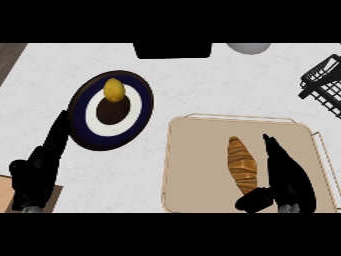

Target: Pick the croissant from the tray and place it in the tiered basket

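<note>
No writing shows anywhere. The croissant (pixel 241 165) lies on the beige tray (pixel 195 165). Left of the tray, a lemon (pixel 114 90) sits on a dark-rimmed plate (pixel 140 107); the black wire tiered basket (pixel 335 90) stands upper right. The right hand (pixel 287 175) lies just beside the croissant, fingers straight, thumb below it. The left hand (pixel 44 160) rests uncurled beside the plate.

Bare counter (pixel 202 85) lies between tray (pixel 195 150) and basket (pixel 335 90); nothing stands across that gap. Right hand (pixel 287 175) lies over the tray just right of the croissant (pixel 241 164). Plate (pixel 112 111) with lemon (pixel 114 90) sits left, just beside the tray. Dark block (pixel 173 50) and grey dome (pixel 248 47) line the far edge.
</note>
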Action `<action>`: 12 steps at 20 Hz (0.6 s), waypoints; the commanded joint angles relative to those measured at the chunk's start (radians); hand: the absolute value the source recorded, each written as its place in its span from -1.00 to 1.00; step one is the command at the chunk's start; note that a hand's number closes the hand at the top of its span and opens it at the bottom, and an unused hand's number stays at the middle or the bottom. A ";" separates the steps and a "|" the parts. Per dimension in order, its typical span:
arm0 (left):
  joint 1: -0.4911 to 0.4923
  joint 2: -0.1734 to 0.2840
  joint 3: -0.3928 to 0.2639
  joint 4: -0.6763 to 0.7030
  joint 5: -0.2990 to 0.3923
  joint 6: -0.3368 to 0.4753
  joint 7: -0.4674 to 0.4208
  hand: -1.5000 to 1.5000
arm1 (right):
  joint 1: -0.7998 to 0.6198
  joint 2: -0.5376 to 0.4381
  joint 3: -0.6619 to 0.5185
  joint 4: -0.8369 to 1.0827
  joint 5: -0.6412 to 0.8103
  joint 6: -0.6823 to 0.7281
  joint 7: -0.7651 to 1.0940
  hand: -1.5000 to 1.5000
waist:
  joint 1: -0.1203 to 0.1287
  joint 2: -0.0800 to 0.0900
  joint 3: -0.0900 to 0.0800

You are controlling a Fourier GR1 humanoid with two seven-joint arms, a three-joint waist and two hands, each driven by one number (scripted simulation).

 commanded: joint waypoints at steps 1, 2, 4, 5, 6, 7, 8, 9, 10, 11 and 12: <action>0.070 -0.100 -0.048 0.100 0.013 0.025 -0.028 0.00 | -0.037 0.041 0.001 0.014 0.001 0.077 0.165 -1.00 | -0.008 0.016 -0.050; 0.045 -0.087 -0.018 0.130 0.021 0.007 -0.040 0.00 | -0.040 0.036 -0.027 0.052 -0.014 0.079 0.143 -1.00 | -0.013 0.021 -0.050; 0.070 -0.092 -0.039 0.116 0.023 0.003 -0.043 0.00 | -0.066 0.061 -0.028 0.084 0.001 0.070 0.135 -1.00 | -0.004 0.020 -0.050; 0.067 -0.102 -0.031 0.139 0.013 0.014 -0.073 0.00 | -0.071 0.073 -0.022 0.081 -0.004 0.089 0.149 -1.00 | -0.007 0.021 -0.052; 0.082 -0.098 -0.052 0.108 0.003 0.022 -0.058 0.00 | -0.061 0.087 -0.017 0.113 0.005 0.077 0.142 -1.00 | -0.001 0.019 -0.050; 0.072 -0.104 -0.043 0.128 0.011 0.018 -0.061 0.00 | -0.063 0.063 -0.051 0.097 -0.027 0.108 0.128 -1.00 | -0.014 0.020 -0.050; 0.065 -0.089 -0.032 0.130 0.008 0.024 -0.043 0.00 | -0.036 0.071 -0.021 0.076 -0.013 0.112 0.141 -1.00 | -0.023 0.016 -0.050; 0.066 -0.094 -0.034 0.106 0.018 0.022 -0.036 0.00 | -0.062 0.099 -0.035 0.113 -0.010 0.094 0.143 -1.00 | -0.011 0.017 -0.049; 0.086 -0.099 -0.047 0.111 0.015 0.012 -0.065 0.00 | -0.060 0.099 -0.060 0.141 -0.020 0.088 0.125 -1.00 | -0.008 0.019 -0.050; 0.058 -0.107 -0.042 0.128 0.014 0.020 -0.052 0.00 | -0.083 0.127 -0.047 0.138 -0.012 0.098 0.151 -1.00 | -0.014 0.021 -0.051; 0.086 -0.097 -0.054 0.111 0.006 0.019 -0.058 0.00 | -0.061 0.114 -0.060 0.159 -0.013 0.089 0.120 -1.00 | -0.011 0.018 -0.049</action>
